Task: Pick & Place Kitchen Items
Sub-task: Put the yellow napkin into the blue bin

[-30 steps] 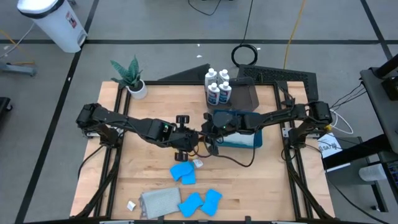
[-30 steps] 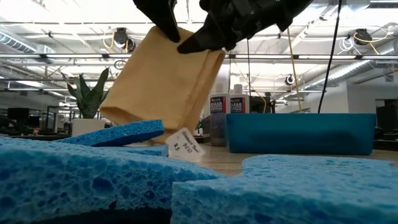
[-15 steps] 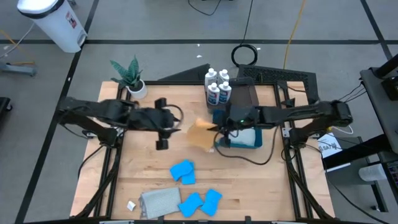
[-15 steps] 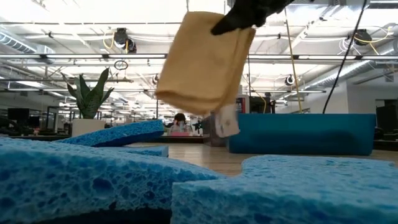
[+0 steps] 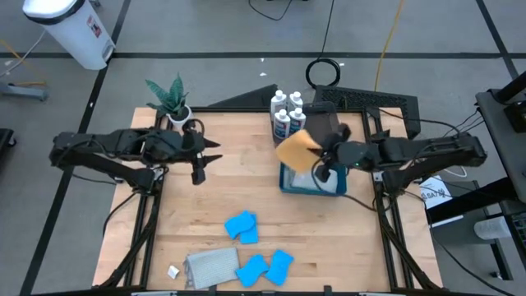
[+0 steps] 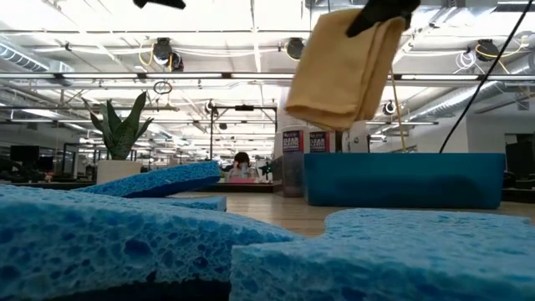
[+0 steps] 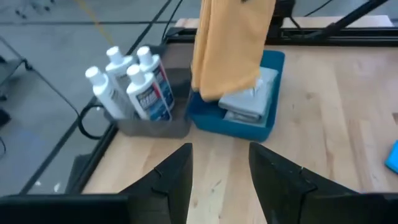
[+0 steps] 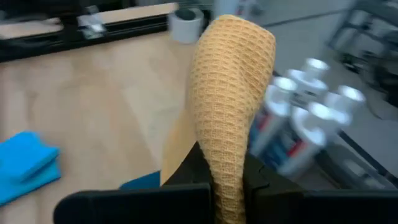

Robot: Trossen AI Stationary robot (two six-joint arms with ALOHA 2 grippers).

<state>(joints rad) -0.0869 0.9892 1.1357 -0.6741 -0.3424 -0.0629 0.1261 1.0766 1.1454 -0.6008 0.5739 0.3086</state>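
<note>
Potted plant [image 5: 171, 101], blue bin [image 5: 289, 182], white trash can [image 5: 72, 29]

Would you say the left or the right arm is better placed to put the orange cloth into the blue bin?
The right. Its gripper is shut on the orange cloth, which hangs above the blue bin. The left gripper is open, holds nothing, and sits far across the table near the plant.
</note>
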